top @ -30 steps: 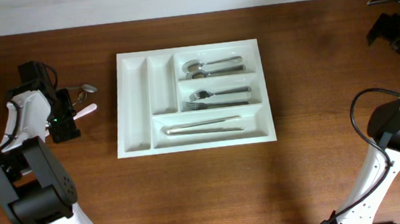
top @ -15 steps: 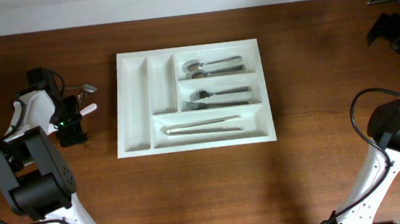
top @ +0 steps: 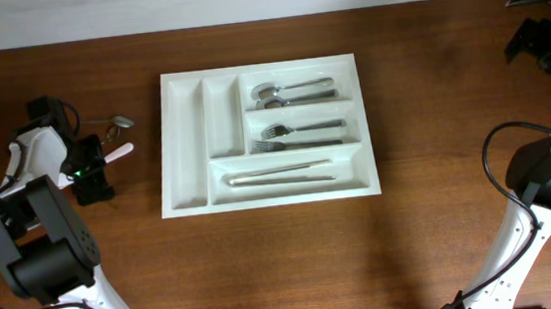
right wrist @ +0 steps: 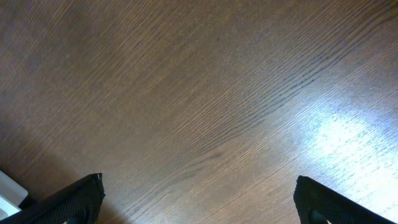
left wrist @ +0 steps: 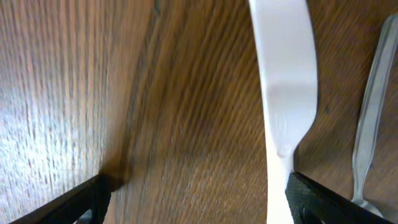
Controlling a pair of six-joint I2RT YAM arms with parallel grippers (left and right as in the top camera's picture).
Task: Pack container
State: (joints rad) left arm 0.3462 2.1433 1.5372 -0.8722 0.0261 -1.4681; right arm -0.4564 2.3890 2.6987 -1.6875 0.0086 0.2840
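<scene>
The container [top: 189, 197], a large white tray, lies mid-table. Its three wide compartments hold spoons [top: 290, 91], forks [top: 299, 132] and long flat pieces [top: 282, 174]; the two narrow ones at its left show nothing inside. Left of it, a white plastic utensil [top: 121, 149] and a metal spoon [top: 116, 120] lie on the wood. My left gripper [top: 99, 162] stands open low over the white utensil's middle. In the left wrist view, the white utensil [left wrist: 283, 81] runs down just inside the right fingertip [left wrist: 317, 199], with the metal spoon [left wrist: 373, 106] outside it. My right gripper [top: 536, 42] is open at the far right edge.
The tray's raised rim stands a short way right of the loose cutlery. Under my right gripper [right wrist: 199, 202] is bare wood, with a small white corner [right wrist: 9, 186] at the lower left of that view. Both arm bases stand at the table's near edge.
My left gripper has shifted slightly beside the loose cutlery, first toward the tray, then a little back left. The right arm has not moved.
</scene>
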